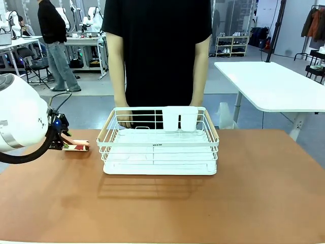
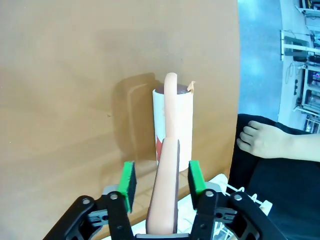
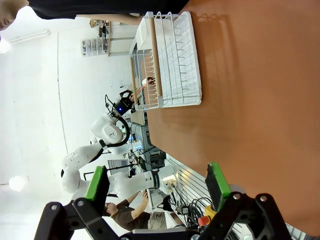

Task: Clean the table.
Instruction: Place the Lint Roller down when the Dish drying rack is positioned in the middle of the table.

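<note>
Fingers first: the left gripper (image 2: 161, 182) has its two green pads (image 2: 128, 181) spread apart, one on each side of the peach handle of a lint roller (image 2: 172, 120), and they do not press on it. At the bottom of the right wrist view, the right gripper (image 3: 157, 187) has its green pads wide apart too, with nothing between them.

Across the lower half of the front view is the big flat reddish-brown table (image 1: 264, 188). On it, in the middle of the frame, sits a white wire dish rack with light wooden handles (image 1: 160, 147). A person in a black shirt (image 1: 157, 46) stands behind it at the top middle, with both hands down at the rack's far rim.

At the left middle of the front view, the small lint roller lies on the table just beside the rack, at the tip of the white left arm (image 1: 20, 117)
</note>
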Robot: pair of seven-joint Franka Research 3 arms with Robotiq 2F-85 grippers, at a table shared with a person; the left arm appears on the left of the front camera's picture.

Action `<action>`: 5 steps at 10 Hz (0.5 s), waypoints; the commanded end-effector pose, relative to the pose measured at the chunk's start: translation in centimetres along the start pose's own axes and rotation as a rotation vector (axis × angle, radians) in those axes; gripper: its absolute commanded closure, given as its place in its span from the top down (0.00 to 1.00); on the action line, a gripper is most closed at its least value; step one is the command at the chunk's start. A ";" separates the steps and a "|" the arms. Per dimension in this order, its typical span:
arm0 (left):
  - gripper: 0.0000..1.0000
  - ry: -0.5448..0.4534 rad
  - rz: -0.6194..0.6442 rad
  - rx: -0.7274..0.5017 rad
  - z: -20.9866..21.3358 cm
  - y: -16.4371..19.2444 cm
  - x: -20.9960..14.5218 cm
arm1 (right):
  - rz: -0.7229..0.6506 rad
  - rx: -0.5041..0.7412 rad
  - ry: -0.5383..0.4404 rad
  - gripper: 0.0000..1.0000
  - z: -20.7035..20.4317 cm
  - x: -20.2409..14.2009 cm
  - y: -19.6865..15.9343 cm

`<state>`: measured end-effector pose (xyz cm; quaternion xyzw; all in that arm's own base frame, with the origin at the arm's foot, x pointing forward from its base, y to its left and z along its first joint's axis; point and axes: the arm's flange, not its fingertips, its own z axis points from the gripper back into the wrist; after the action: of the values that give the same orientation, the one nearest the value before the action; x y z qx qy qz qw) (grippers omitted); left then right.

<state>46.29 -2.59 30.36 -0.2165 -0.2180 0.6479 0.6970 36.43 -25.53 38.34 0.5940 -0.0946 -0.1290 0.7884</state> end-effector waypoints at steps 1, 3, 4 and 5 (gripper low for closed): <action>1.00 -0.016 0.002 0.015 0.3 0.2 0.2 | 0.003 0.004 0.001 1.00 -0.1 -0.4 0.3; 1.00 -0.039 0.016 0.056 1.3 0.1 0.1 | 0.003 0.004 0.001 1.00 -0.1 -0.4 0.3; 1.00 -0.052 0.020 0.106 2.1 0.0 0.0 | 0.003 0.004 0.001 1.00 -0.1 -0.4 0.3; 1.00 -0.122 0.024 0.169 3.0 -0.1 -0.1 | 0.003 0.004 0.001 1.00 -0.1 -0.4 0.3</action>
<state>45.59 1.21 28.30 -0.1836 -0.2026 0.6716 0.6886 36.42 -25.54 38.34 0.5940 -0.0946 -0.1291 0.7884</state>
